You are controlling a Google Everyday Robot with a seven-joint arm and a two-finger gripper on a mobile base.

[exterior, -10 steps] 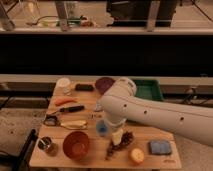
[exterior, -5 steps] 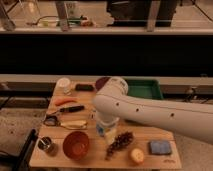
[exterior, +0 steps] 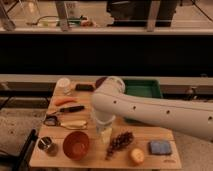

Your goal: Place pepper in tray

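the white arm (exterior: 150, 112) reaches in from the right across a wooden table (exterior: 150, 162), bending down at a rounded joint over the table's middle; the gripper (exterior: 103, 126) points down near the table's front half, between the brown bowl (exterior: 76, 145) and the bunch of dark grapes (exterior: 120, 140); most of it is hidden by the arm's own bulk, so i cannot tell whether it is clenched, released or grasping anything;

the small pale yellowish piece at the gripper's tip is the gripper's own finger, not the pepper; it looks light, creamy yellow, blocky and short, with its top edge meeting the gripper; it hangs above the table, outside the green tray (exterior: 145, 86), which sits at the table's far right corner, partly covered by the arm, well apart from the finger;

around it: a white cup (exterior: 63, 84) at the far left corner; an orange carrot-like piece (exterior: 65, 101) below it; a black-handled knife (exterior: 71, 109) nearer the middle; a pale long item (exterior: 74, 124) beside the bowl's far side; a metal cup (exterior: 47, 146) left of the bowl; a round yellowish fruit (exterior: 136, 156) and a blue sponge (exterior: 160, 147) along the front right edge.
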